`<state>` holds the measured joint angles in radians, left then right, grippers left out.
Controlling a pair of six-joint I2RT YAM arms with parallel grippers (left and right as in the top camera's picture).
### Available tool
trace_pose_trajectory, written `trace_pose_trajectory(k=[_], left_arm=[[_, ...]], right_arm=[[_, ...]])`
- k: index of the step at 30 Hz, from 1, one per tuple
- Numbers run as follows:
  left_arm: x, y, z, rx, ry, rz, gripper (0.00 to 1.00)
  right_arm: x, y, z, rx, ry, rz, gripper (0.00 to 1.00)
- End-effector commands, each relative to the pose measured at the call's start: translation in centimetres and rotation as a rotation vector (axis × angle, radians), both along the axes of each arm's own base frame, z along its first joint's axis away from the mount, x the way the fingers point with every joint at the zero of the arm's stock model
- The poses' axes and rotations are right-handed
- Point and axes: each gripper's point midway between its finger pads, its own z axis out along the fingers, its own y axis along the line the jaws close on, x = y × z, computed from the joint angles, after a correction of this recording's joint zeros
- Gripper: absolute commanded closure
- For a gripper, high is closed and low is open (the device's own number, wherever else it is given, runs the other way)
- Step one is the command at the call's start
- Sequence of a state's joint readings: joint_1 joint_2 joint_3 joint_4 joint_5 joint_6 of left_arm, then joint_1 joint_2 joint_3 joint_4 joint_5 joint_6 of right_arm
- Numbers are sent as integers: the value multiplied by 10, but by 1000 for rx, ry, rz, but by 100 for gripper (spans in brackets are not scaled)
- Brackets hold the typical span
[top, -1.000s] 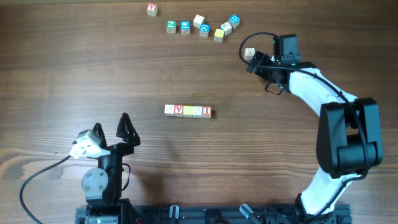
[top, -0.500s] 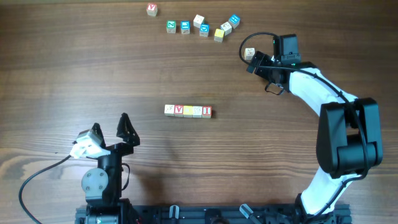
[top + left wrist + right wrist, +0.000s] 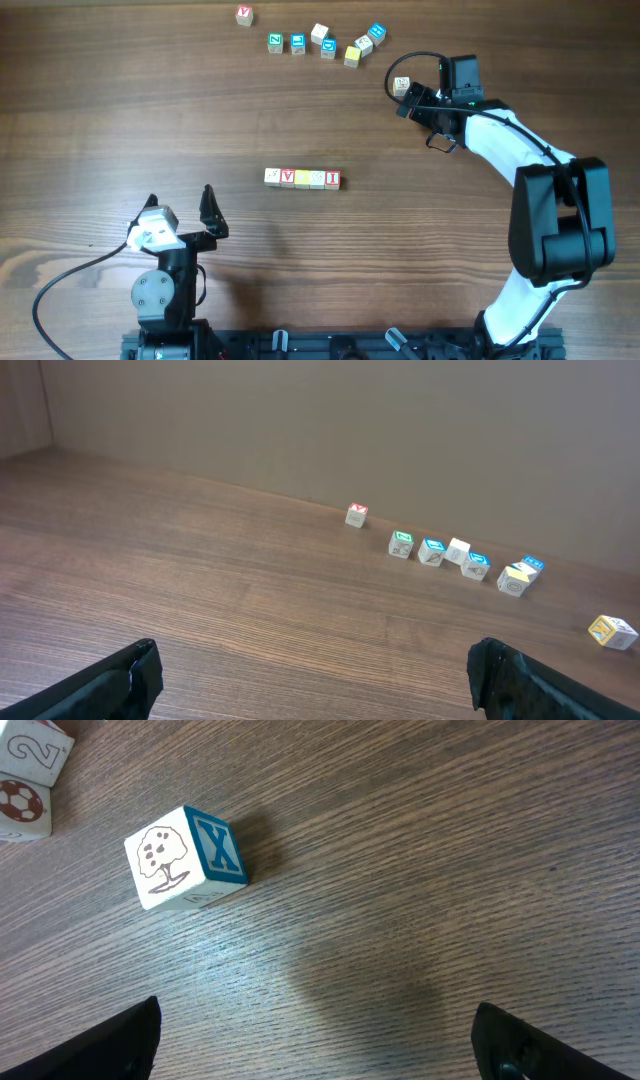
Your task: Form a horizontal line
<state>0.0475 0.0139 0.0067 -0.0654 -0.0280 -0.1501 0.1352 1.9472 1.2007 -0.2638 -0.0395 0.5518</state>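
The line (image 3: 302, 178) is lying on the bench (image 3: 100, 120), cubes seemingly touching; left hand (image 3: 179, 197) and right hand (image 3: 315, 1042) are gaping wide, empty.

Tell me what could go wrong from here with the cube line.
1. The X cube lies off to one side of the open right gripper and is turned askew; closing from here may clip a corner and spin it away.
2. The row of cubes sits end to end; pressing another against it could shove it crooked.
3. The open left gripper is near that row; a careless sweep might scatter it.
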Motion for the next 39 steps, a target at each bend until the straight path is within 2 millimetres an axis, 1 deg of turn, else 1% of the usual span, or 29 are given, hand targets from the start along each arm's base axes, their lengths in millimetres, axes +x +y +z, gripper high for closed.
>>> trace_pose_trajectory(k=[1, 16, 19, 20, 21, 22, 24, 25, 26, 27, 28, 29, 30, 31, 32, 33, 34, 36, 37, 38, 39], left_arm=[[0, -4, -1, 22, 4, -21, 0], [0, -4, -1, 22, 4, -21, 0], [0, -4, -1, 22, 4, -21, 0], [0, -4, -1, 22, 4, -21, 0], [0, -4, -1, 22, 4, -21, 0], [0, -4, -1, 22, 4, -21, 0], [0, -4, -1, 22, 4, -21, 0], [0, -4, -1, 22, 4, -21, 0], [0, -4, -1, 22, 4, -21, 0], [0, -4, -1, 22, 4, -21, 0], [0, -4, -1, 22, 4, -21, 0], [0, -4, -1, 22, 4, -21, 0], [0, -4, -1, 22, 4, -21, 0], [0, -4, -1, 22, 4, -21, 0], [0, -4, -1, 22, 4, -21, 0], [0, -4, -1, 22, 4, -21, 0], [0, -4, -1, 22, 4, -21, 0], [0, -4, -1, 22, 4, -21, 0], [0, -4, -1, 22, 4, -21, 0], [0, -4, -1, 22, 4, -21, 0], [0, -4, -1, 22, 4, -21, 0]], right_arm=[[0, -6, -7, -19, 11, -16, 0], [0, -6, -7, -19, 12, -16, 0], [1, -5, -2, -17, 0, -15, 0], [2, -5, 8, -15, -15, -16, 0], [3, -5, 23, -11, -47, -15, 0], [5, -4, 43, -4, -91, -16, 0], [7, -4, 99, 13, -212, -17, 0], [5, -5, 132, 23, -285, -18, 0], [-3, -6, 182, 38, -394, -19, 0], [-10, -7, 211, 48, -460, -19, 0], [-26, -9, 256, 62, -563, -19, 0], [-34, -10, 276, 69, -611, -20, 0], [-49, -12, 305, 79, -682, -21, 0], [-59, -13, 323, 85, -727, -21, 0], [-75, -15, 347, 94, -789, -21, 0], [-82, -16, 355, 97, -810, -21, 0], [-86, -17, 359, 98, -819, -22, 0], [-88, -17, 355, 96, -800, -22, 0], [-86, -17, 349, 93, -779, -21, 1], [-86, -17, 333, 85, -721, -21, 0], [-88, -17, 308, 72, -624, -21, 0]])
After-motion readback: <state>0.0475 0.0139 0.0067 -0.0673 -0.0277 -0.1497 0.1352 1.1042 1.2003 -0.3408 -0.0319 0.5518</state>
